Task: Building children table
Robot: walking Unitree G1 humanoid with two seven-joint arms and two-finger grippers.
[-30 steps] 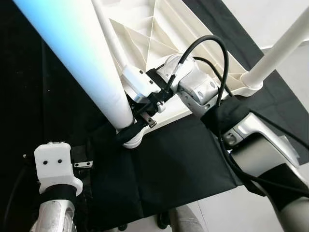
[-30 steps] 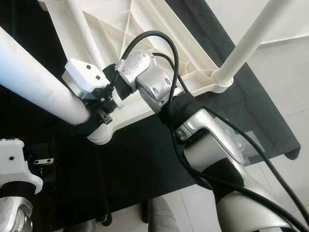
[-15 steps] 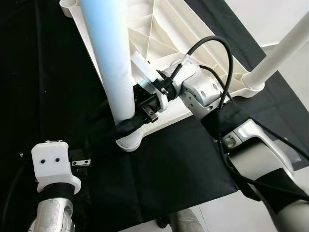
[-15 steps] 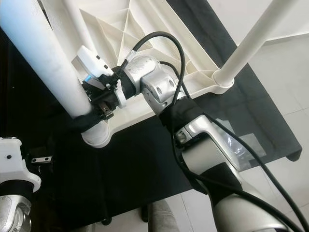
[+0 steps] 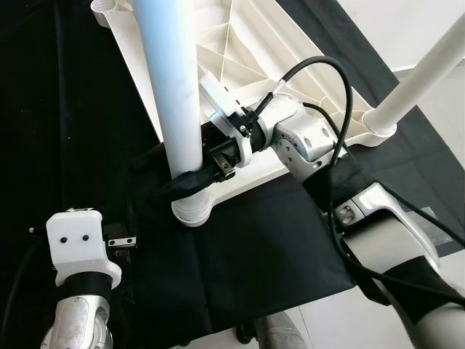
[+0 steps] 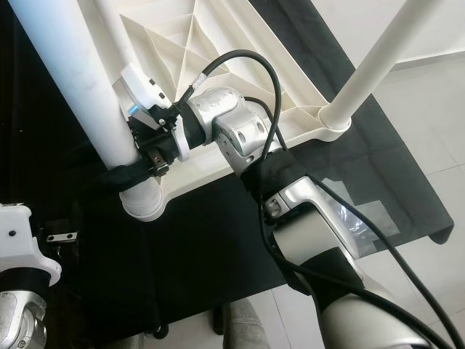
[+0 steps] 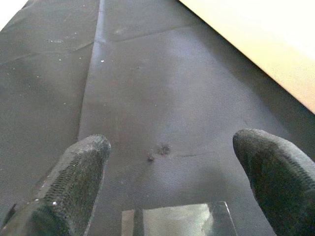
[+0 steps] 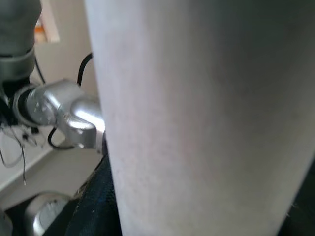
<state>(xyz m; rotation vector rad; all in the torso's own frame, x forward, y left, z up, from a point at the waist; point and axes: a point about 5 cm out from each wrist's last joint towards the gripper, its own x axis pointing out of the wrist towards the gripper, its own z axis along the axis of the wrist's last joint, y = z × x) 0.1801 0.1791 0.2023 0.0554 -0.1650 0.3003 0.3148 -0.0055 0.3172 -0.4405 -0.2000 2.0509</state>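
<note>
The white plastic table top lies upside down on a black cloth, its ribbed underside up. My right gripper is shut on a thick white table leg just above its lower end. That end meets the near corner socket. The leg stands nearly upright and looms large in the right wrist view as the leg. My left gripper hangs open at the lower left over bare cloth, its white wrist mount near the cloth's front edge.
Another leg stands fitted in the right corner socket, and a thinner-looking one rises farther back. A clear plastic sheet lies on the cloth at the right. Pale tiled floor borders the cloth on the right and front.
The right gripper has swung the leg from a strong lean toward the upper left to nearly upright over the corner socket. The left arm has stayed put.
</note>
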